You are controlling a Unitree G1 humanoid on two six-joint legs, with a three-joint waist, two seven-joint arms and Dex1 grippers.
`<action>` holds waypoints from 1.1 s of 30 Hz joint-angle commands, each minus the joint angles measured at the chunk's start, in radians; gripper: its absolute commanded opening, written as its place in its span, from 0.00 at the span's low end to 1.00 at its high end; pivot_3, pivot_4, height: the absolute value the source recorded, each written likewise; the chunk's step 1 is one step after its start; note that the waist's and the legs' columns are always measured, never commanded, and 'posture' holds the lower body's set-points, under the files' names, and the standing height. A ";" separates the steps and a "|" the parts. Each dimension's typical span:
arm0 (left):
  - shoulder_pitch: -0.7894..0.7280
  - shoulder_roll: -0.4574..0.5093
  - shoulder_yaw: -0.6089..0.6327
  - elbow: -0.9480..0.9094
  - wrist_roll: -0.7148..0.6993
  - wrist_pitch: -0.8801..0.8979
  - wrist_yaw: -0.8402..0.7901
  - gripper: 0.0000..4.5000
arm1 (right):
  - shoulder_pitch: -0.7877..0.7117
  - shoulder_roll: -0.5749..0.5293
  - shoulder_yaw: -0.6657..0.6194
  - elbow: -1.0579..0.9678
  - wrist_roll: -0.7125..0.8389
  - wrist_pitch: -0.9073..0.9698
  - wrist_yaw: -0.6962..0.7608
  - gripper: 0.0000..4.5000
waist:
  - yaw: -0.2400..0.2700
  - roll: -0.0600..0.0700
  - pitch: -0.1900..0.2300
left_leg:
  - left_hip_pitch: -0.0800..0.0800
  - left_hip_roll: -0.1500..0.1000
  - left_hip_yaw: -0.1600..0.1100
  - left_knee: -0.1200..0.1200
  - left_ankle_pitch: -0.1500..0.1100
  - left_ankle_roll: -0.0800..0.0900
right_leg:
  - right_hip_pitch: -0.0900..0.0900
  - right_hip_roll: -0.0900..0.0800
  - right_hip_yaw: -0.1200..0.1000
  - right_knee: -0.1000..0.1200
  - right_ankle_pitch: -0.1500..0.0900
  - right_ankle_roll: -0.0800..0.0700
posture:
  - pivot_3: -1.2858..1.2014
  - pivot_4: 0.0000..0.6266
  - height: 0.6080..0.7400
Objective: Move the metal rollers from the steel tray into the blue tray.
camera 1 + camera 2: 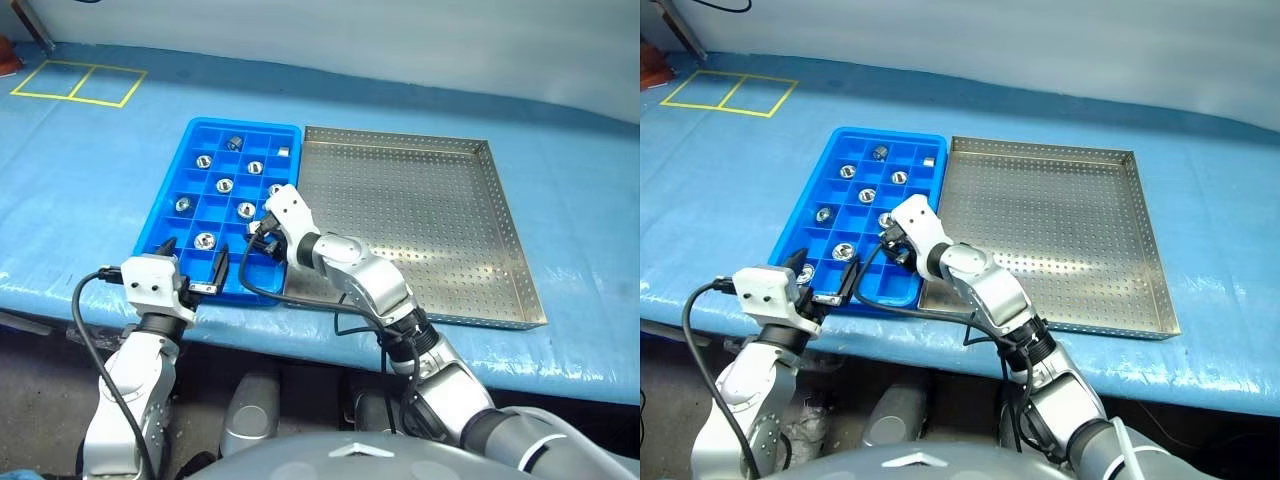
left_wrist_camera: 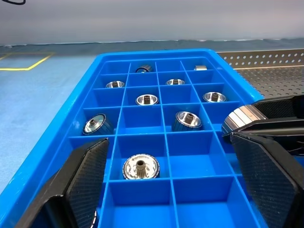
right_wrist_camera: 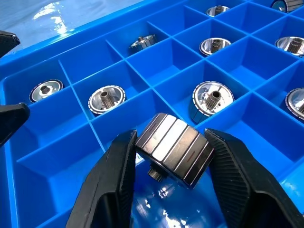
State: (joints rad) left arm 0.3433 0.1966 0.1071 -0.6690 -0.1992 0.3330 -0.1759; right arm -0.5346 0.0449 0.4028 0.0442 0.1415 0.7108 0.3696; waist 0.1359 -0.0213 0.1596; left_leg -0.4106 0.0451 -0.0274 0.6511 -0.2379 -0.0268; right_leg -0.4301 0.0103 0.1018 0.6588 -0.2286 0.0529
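At the near left corner of the blue tray [image 1: 215, 215], the left hand [image 1: 195, 268] waits with fingers spread wide and empty. Just right of it, the right hand [image 3: 166, 190] hangs over an empty near compartment, its fingers loosely around one of the metal rollers [image 3: 175, 148]. Best to lower it squarely inside the walls before letting go, clear of filled cells. Further right, the steel tray [image 1: 500, 240] appears emptied.
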 commanded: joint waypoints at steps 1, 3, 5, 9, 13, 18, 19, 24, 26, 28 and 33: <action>-0.011 0.000 -0.009 -0.018 -0.004 -0.019 -0.008 1.00 | 0.017 -0.022 -0.023 -0.044 -0.006 0.037 -0.006 0.78 | 0.004 0.000 0.000 | 0.000 0.000 0.000 0.000 0.000 0.000 | 0.000 0.000 0.000 0.000 0.000 0.000 | 0.66 0.24 1.00; -0.021 0.007 -0.013 -0.010 -0.007 -0.016 -0.019 1.00 | 0.027 -0.034 -0.037 -0.094 -0.004 0.055 -0.011 0.91 | 0.007 0.000 0.000 | 0.000 0.000 0.000 0.000 0.000 0.000 | 0.000 0.000 0.000 0.000 0.000 0.000 | 0.66 0.24 1.00; -0.041 0.014 -0.017 0.004 -0.011 -0.011 -0.030 1.00 | 0.040 -0.052 -0.062 -0.170 0.007 0.079 -0.015 0.99 | 0.008 0.000 0.000 | -0.001 -0.001 0.000 0.001 0.000 0.000 | 0.000 -0.001 0.000 -0.001 0.000 0.000 | 0.64 0.24 1.00; -0.092 0.027 -0.029 0.038 -0.019 -0.002 -0.060 1.00 | 0.073 -0.084 -0.148 -0.323 0.030 0.143 -0.046 0.99 | -0.004 0.000 0.000 | -0.002 -0.001 0.000 0.001 0.000 0.000 | -0.001 -0.001 0.000 -0.002 0.000 0.000 | 0.62 0.24 1.00; -0.156 0.040 -0.051 0.084 -0.028 0.008 -0.093 1.00 | 0.133 -0.126 -0.237 -0.468 0.034 0.240 -0.093 0.99 | -0.040 0.000 0.000 | -0.002 0.000 0.000 -0.001 0.000 0.000 | -0.001 0.000 0.000 -0.001 0.000 0.000 | 0.58 0.24 1.00; -0.238 0.051 -0.090 0.150 -0.034 0.015 -0.139 1.00 | 0.241 -0.124 -0.311 -0.617 0.052 0.442 -0.166 0.99 | -0.094 0.000 0.000 | -0.002 0.000 0.000 -0.001 0.000 0.000 | -0.001 0.000 0.000 -0.001 0.000 0.000 | 0.54 0.24 1.00; -0.253 0.053 -0.097 0.163 -0.035 0.015 -0.148 1.00 | 0.266 -0.115 -0.316 -0.647 0.051 0.489 -0.184 0.99 | -0.104 0.000 0.000 | -0.002 0.000 0.000 -0.001 0.000 0.000 | -0.001 -0.001 0.000 -0.001 0.000 0.000 | 0.54 0.24 1.00; -0.302 0.057 -0.121 0.204 -0.036 0.018 -0.182 1.00 | 0.345 -0.054 -0.318 -0.766 0.077 0.686 -0.223 0.99 | -0.161 0.000 0.000 | -0.001 0.000 0.000 -0.001 0.000 0.000 | -0.001 0.000 0.001 0.001 0.001 0.001 | 0.52 0.24 1.00; -0.311 0.058 -0.125 0.212 -0.036 0.018 -0.189 1.00 | 0.358 -0.034 -0.316 -0.793 0.086 0.743 -0.230 0.99 | -0.176 0.000 0.000 | 0.000 0.000 0.000 0.000 0.000 0.000 | -0.001 0.000 0.001 0.001 0.001 0.001 | 0.52 0.24 1.00; -0.315 0.057 -0.126 0.216 -0.036 0.018 -0.194 1.00 | 0.364 -0.021 -0.314 -0.810 0.096 0.790 -0.232 0.99 | -0.182 0.000 0.000 | 0.000 0.000 0.000 0.000 0.000 0.000 | 0.000 0.000 0.001 0.002 0.001 0.001 | 0.52 0.24 1.00; -0.310 0.054 -0.126 0.218 -0.034 0.016 -0.201 1.00 | 0.356 0.013 -0.321 -0.814 0.108 0.857 -0.232 0.99 | -0.190 0.000 0.000 | 0.000 0.000 0.000 0.001 0.000 0.000 | 0.000 0.000 0.001 0.001 0.001 0.001 | 0.52 0.24 1.00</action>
State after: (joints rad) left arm 0.0367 0.2475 -0.0176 -0.4344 -0.2216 0.3610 -0.3719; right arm -0.1704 0.0471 0.0862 -0.7246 0.2336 1.5491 0.1356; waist -0.0545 -0.0213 0.1595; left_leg -0.4111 0.0449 -0.0278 0.6517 -0.2376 -0.0270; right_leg -0.4300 0.0102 0.1028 0.6597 -0.2278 0.0543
